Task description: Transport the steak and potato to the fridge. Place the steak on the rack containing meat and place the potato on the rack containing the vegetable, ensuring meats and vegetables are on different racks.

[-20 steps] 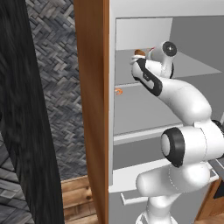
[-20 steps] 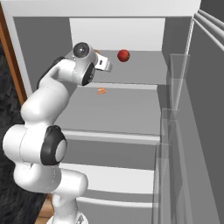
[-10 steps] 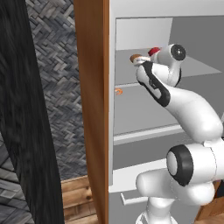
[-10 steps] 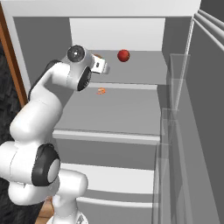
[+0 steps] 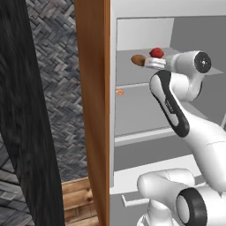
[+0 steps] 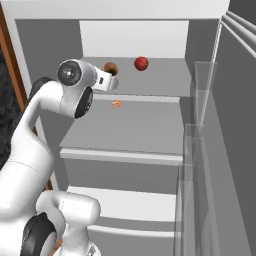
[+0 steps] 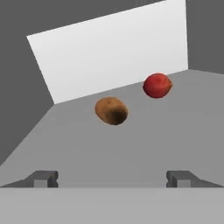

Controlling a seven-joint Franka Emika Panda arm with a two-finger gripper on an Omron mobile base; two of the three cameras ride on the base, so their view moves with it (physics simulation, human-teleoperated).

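Jaws stand wide apart with nothing between them, and the potato point(image 7: 111, 110) lies free on the top shelf point(image 7: 175, 135) of the fridge point(image 6: 200, 40), with the tomato point(image 7: 157, 85) at its two o'clock, so vegetables share one rack.

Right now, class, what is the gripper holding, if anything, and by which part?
Nothing. The gripper is open, its fingers spread wide, and the potato lies ahead of them on the top shelf beside the tomato.
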